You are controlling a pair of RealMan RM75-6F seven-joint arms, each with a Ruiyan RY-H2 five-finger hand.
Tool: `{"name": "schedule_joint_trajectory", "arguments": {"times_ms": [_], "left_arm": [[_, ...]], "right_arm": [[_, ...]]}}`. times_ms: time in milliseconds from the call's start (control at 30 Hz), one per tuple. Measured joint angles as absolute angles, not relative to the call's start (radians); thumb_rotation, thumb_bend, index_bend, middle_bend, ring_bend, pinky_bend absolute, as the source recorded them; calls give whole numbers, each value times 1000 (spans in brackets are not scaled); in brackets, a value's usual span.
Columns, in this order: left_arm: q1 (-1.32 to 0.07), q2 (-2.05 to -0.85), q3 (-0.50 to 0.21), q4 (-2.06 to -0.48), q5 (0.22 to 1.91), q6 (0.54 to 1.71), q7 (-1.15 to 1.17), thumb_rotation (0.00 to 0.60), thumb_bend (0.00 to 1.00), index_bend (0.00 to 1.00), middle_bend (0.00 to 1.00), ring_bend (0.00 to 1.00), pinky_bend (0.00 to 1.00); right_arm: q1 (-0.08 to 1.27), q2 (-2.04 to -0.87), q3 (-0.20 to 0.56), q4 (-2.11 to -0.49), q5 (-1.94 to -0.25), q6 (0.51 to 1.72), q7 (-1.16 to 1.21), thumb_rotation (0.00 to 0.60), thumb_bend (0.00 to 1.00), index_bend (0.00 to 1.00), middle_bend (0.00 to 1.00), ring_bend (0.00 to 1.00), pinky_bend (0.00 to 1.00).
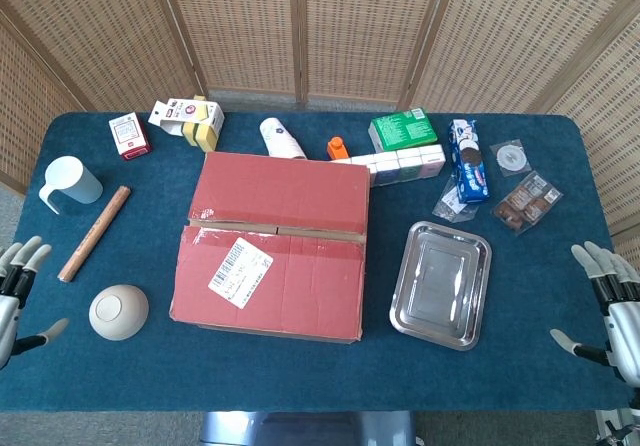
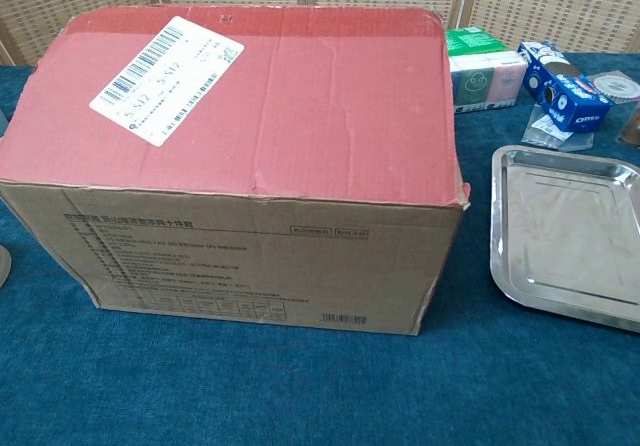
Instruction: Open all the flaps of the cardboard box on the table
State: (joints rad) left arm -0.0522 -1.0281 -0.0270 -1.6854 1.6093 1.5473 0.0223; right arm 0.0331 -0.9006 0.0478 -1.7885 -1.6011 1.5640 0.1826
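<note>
Steel tray (image 1: 441,284), bowl (image 1: 118,312), mug (image 1: 68,182)

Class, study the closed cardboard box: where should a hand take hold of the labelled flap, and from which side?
Probably at the near flap's free edge along the centre seam, reaching in from above. Both flaps lie flat and that edge is the only lip to hook; its front edge is the hinge.
</note>
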Motion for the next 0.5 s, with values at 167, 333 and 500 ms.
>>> {"name": "schedule_joint_trajectory", "arguments": {"times_ms": [167, 333, 500], "left_arm": [[-110, -940, -36, -1750, 1599, 1450, -113, 600, 0, 0, 0, 0, 3], [-208, -805, -56, -1822, 1589, 1301, -299, 600, 0, 0, 0, 0, 29], [-319, -718, -89, -1861, 1581, 1170, -465, 600, 0, 0, 0, 0, 71]], "right_arm": [[33, -905, 48, -1790, -1601, 1564, 168, 600, 0, 0, 0, 0, 0], [34, -911, 47, -1792, -1601, 1561, 151, 600, 0, 0, 0, 0, 0], [34, -917, 45, -1794, -1604, 1560, 135, 600, 0, 0, 0, 0, 0]]}}
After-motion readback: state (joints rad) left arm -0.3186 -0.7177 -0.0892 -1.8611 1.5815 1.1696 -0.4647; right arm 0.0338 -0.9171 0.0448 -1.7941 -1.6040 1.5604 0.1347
